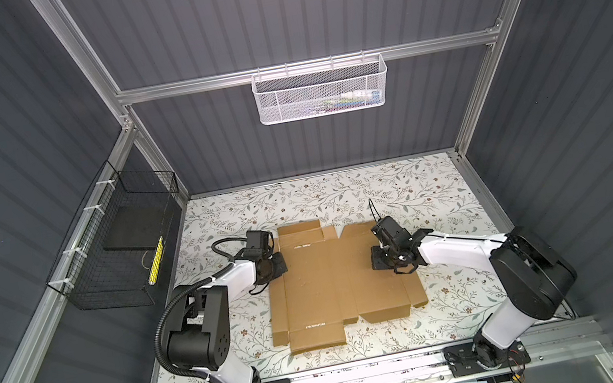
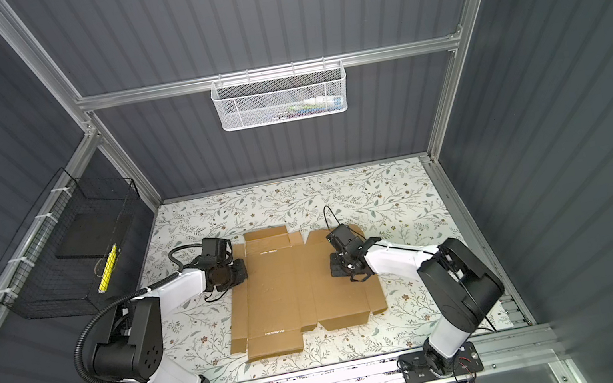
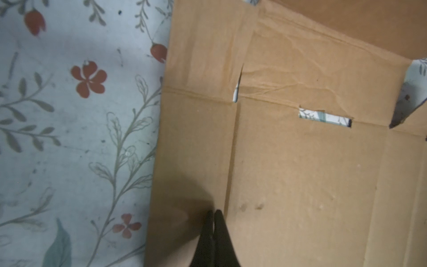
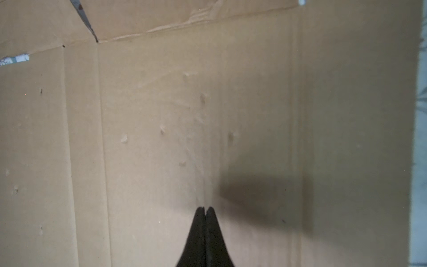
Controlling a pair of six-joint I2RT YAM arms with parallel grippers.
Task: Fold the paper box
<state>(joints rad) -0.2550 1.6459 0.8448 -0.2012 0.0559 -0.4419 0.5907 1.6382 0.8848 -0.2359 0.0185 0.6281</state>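
Both the left pincer (image 3: 213,212) and right pincer (image 4: 205,209) hang closed, empty, over the flat paper box (image 1: 324,282), I judge for creasing.

The paper box (image 1: 328,281) is plain brown. The tabletop (image 1: 422,190) is white with green leaves and small red flowers. The left claw (image 3: 213,212) and right claw (image 4: 205,208) are black.

Top views look evenly lit; wrist views are dimmer and soft, shadow darkening the paper box (image 4: 265,198).
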